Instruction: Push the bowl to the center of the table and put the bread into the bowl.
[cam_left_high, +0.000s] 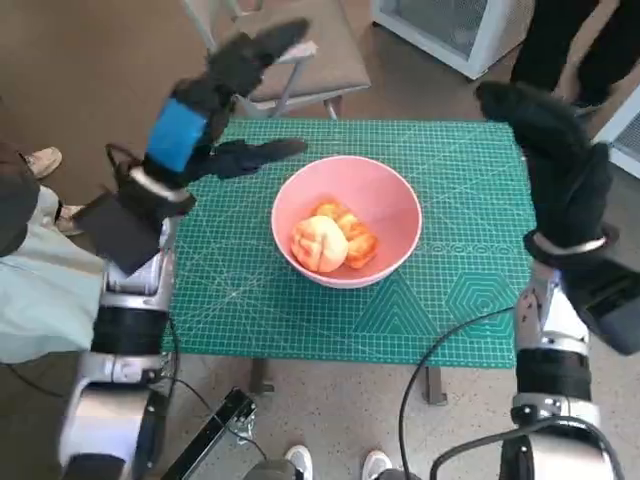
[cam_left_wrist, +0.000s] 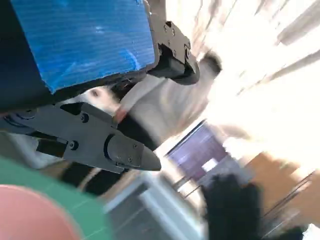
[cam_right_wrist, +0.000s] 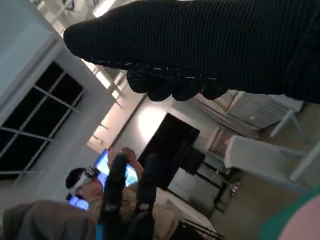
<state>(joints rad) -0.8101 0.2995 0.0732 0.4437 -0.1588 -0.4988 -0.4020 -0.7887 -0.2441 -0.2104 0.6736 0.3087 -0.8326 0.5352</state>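
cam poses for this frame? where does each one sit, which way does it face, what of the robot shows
Head view: on the head, looking steeply down at the green table; pink bowl holds the bread; both forearms show, left hand and right hand raised, holding nothing.
Left wrist view: behind the left hand, tilted up into the room; blurred; a bowl edge in one corner.
Right wrist view: behind the right hand, aimed into the room at a person.
Shared: all three catch the bowl and table; the right wrist view also seems to show the left hand.
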